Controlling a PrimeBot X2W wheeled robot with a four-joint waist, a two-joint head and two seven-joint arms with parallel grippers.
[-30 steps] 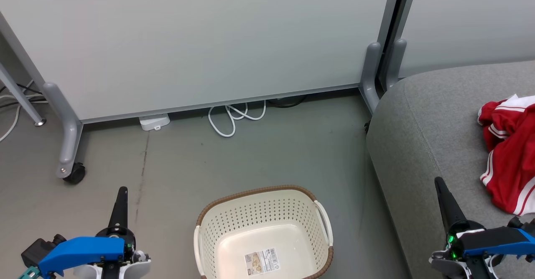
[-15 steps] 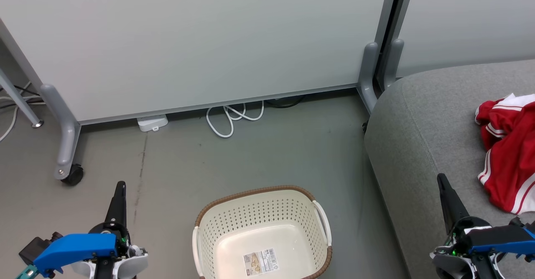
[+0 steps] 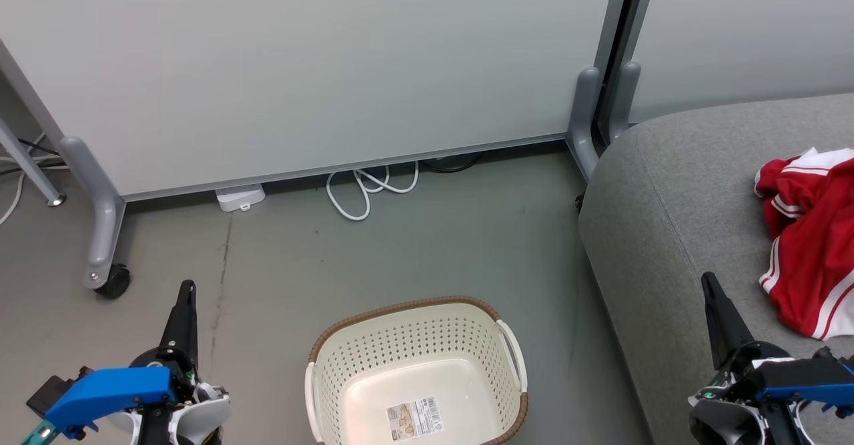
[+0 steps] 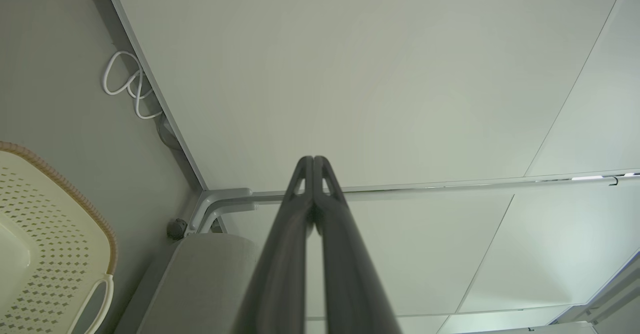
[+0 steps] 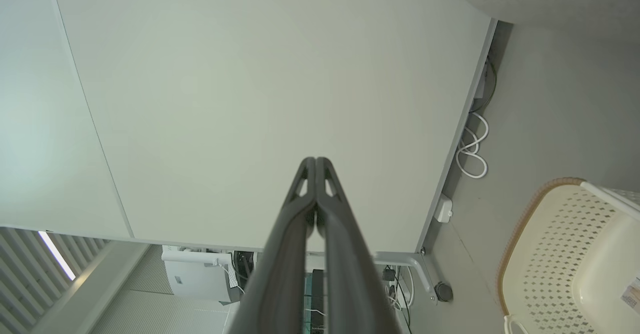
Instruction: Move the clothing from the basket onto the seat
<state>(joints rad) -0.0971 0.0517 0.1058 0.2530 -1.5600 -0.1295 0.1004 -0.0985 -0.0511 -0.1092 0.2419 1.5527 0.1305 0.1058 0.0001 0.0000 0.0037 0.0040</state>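
A grey concrete floor (image 3: 413,251) runs back to a pale wheeled partition panel (image 3: 320,65) that crosses the top of the head view, its grey foot and black castor (image 3: 110,281) at the left. A looped white cable (image 3: 363,191) and a small white box (image 3: 240,198) lie at the panel's lower edge, well apart from everything else.

The cream-white perforated plastic basket with a brown woven-look rim (image 3: 400,306) stands at the bottom centre, with a paper label (image 3: 415,419) on its bare bottom. Its near side is cut off by the frame. The large grey fabric seat cushion (image 3: 667,198) fills the right side, with open floor between it and the basket. The bright red clothing with white stripes (image 3: 810,231) lies crumpled on the seat at the right edge, partly cut off. Whether it is one garment or two cannot be told.

The left gripper (image 3: 185,298) at the lower left and the right gripper (image 3: 710,285) at the lower right both have their fingers pressed together, holding nothing.
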